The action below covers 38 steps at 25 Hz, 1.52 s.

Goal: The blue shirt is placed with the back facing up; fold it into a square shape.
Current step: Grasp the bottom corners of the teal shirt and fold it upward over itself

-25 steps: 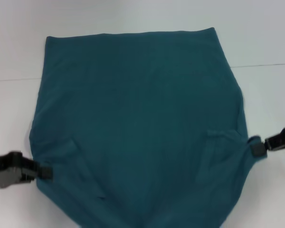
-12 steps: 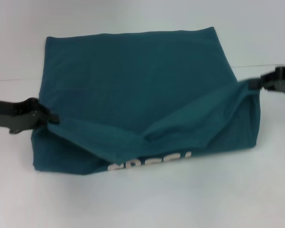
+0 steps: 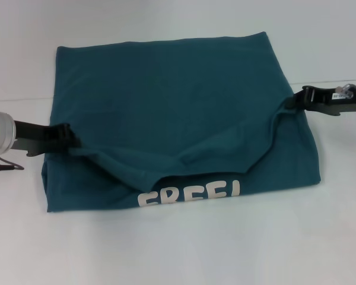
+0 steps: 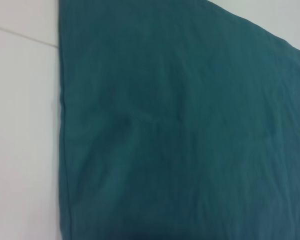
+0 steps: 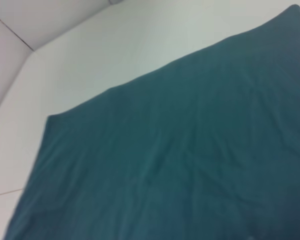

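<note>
Here, one blue shirt (image 3: 166, 101) on the white table (image 3: 178, 249), white lettering showing near the front edge, left gripper (image 3: 68, 138) and right gripper (image 3: 293, 100) each with jaws closed on a folded-over shirt edge

White letters on the blue shirt (image 3: 166, 101) near its front fold; partly hidden, tops only, roughly "FREE!".

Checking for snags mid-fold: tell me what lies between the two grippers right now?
In the head view, only the blue shirt spans between the left gripper and the right gripper: its folded-over flap sags there, white lettering showing below.
</note>
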### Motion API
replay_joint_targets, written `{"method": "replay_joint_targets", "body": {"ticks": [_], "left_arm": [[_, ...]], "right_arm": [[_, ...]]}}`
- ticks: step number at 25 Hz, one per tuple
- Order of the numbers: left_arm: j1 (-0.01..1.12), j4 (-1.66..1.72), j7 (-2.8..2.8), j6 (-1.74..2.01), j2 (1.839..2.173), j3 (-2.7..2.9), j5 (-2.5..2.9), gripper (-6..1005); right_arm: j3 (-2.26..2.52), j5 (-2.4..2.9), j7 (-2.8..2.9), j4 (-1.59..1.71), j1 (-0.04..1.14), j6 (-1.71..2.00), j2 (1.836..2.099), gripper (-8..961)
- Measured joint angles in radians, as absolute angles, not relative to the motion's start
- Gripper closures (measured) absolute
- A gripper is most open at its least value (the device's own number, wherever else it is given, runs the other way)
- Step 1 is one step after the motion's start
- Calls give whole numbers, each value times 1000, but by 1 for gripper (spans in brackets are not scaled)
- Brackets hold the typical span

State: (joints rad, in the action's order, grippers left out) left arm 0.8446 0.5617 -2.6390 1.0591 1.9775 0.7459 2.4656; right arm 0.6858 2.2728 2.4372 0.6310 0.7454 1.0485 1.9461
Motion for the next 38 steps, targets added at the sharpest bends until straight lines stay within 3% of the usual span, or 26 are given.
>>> {"method": "replay_joint_targets", "body": {"ticks": [5, 13, 21, 25, 38], "left_arm": [[830, 637, -2642, 1086, 1972, 738, 2454, 950], [886, 618, -2654, 1022, 1952, 736, 2461, 949], [902, 542, -2647, 790, 1989, 834, 2464, 949], [889, 538, -2656, 762, 1992, 826, 2464, 950], [879, 571, -2692, 741, 1992, 820, 2467, 949]], "right_arm": [[678, 2235, 2440, 654, 748, 1046, 1946, 845], [677, 2145, 2442, 651, 769, 988, 1917, 830], [757, 2238, 2433, 501, 832, 701, 1939, 814], [790, 2247, 2430, 496, 839, 643, 1953, 806], [847, 2247, 2429, 498, 903, 589, 1957, 782]]}}
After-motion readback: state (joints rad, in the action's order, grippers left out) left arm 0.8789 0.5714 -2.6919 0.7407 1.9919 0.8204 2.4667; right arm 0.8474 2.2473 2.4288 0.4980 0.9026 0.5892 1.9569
